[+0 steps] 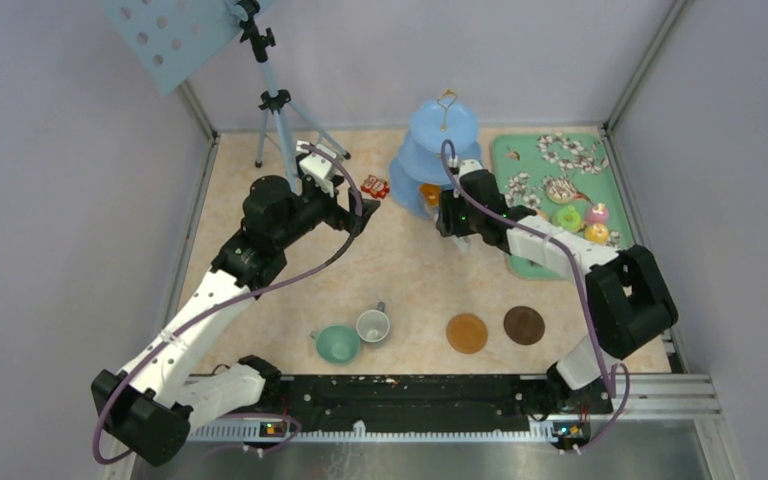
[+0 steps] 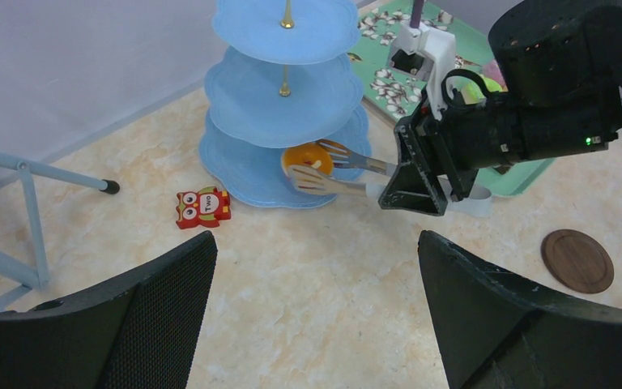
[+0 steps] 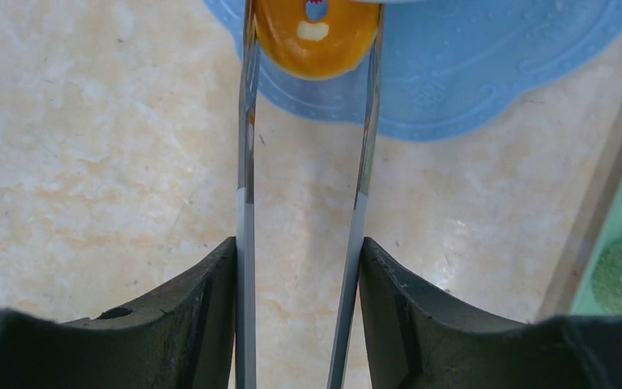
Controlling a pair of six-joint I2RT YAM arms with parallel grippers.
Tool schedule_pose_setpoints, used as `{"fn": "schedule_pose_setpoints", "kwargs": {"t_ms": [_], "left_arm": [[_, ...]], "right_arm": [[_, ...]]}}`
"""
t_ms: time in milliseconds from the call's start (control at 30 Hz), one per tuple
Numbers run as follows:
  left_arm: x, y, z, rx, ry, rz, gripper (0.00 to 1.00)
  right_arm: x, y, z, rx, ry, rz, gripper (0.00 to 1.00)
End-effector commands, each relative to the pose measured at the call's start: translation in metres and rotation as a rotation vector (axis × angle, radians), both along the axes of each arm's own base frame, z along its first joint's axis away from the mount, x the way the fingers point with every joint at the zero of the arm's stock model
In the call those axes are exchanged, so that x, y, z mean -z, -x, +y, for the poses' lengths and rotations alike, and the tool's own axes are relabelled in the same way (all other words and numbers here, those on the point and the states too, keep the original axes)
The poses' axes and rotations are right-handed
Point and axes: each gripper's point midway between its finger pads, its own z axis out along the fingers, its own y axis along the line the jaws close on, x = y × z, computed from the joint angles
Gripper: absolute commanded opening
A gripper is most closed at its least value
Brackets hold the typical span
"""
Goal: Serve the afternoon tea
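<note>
The right gripper squeezes the tongs. They point long and straight at the upright stand near the table's far edge. Their tips hug an orange biscuit at the bottom plate (on it or just above, I cannot tell). The tray in the far right corner holds donuts. The left gripper gapes wide and holds nothing.

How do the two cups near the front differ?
The teal cup is wider and bowl-like; the grey-white cup is smaller and narrower. The teal cup's handle points left, the grey-white cup's points toward the back. Both stand upright, side by side, off the coasters.
</note>
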Motion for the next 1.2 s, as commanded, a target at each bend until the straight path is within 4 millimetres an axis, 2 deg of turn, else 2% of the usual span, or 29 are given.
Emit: {"fn": "schedule_pose_setpoints", "kwargs": {"t_ms": [0, 100, 333, 700, 1167], "left_arm": [[-0.007, -0.002, -0.004, 0.009, 0.025, -0.027, 0.99], [-0.007, -0.001, -0.004, 0.009, 0.025, -0.028, 0.99], [-0.008, -0.001, -0.004, 0.01, 0.027, -0.028, 0.99], [-0.007, -0.001, -0.003, 0.007, 0.025, -0.029, 0.99], [-0.006, -0.001, -0.004, 0.009, 0.024, -0.026, 0.99]], "right_arm": [[-0.042, -0.04, 0.037, -0.009, -0.067, -0.215, 0.35], [-0.046, -0.05, 0.055, -0.021, -0.092, -0.265, 0.35], [-0.037, -0.069, 0.078, 0.025, -0.095, -0.346, 0.35], [-0.015, -0.093, 0.082, 0.112, -0.05, -0.398, 0.35], [-0.008, -0.108, 0.083, 0.156, -0.031, -0.429, 0.37]]}}
